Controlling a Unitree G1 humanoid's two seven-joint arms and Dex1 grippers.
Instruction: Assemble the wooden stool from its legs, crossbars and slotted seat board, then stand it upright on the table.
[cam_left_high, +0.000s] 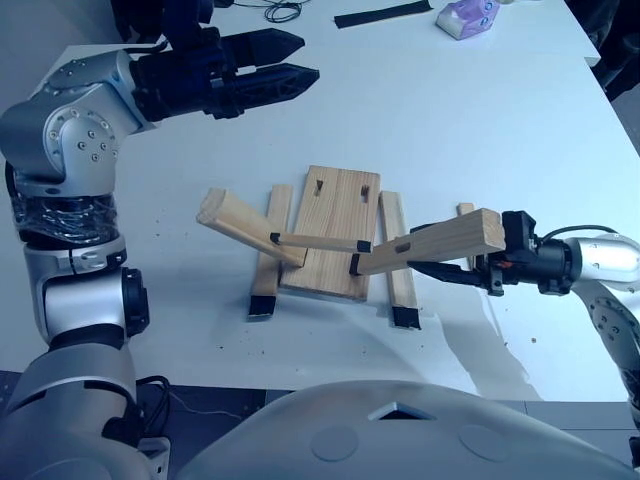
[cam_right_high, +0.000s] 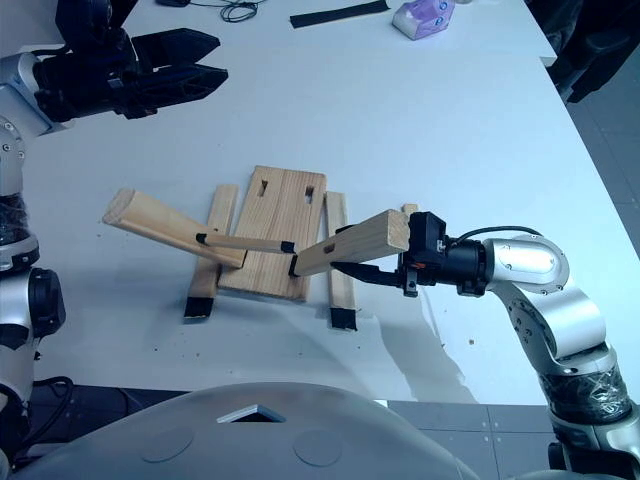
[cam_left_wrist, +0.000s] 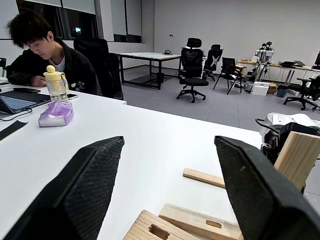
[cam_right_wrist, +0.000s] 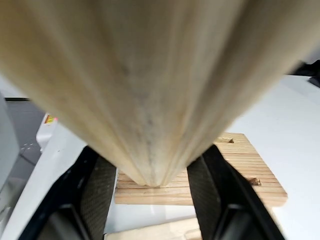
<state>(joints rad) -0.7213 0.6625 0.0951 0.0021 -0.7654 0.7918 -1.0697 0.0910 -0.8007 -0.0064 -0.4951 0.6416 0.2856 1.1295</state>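
Observation:
The slotted seat board (cam_left_high: 335, 225) lies flat mid-table. My right gripper (cam_left_high: 447, 264) is shut on one wooden leg (cam_left_high: 435, 243) and holds it tilted just above the board's right side; its fingers (cam_right_wrist: 97, 195) flank the leg. A thin crossbar (cam_left_high: 318, 242) joins this leg to a second leg (cam_left_high: 238, 222), which slants up to the left. Two more legs (cam_left_high: 270, 255) (cam_left_high: 398, 262) with black feet lie flat beside the board, and a small stick (cam_left_high: 465, 210) lies behind the held leg. My left gripper (cam_left_high: 300, 60) hovers open, high over the table's far left.
A purple tissue pack (cam_left_high: 468, 18), a black strip (cam_left_high: 382, 14) and cables lie at the table's far edge. A bottle (cam_left_wrist: 56, 82) stands near the tissue pack. The white table (cam_left_high: 480, 130) has free room right of and behind the board.

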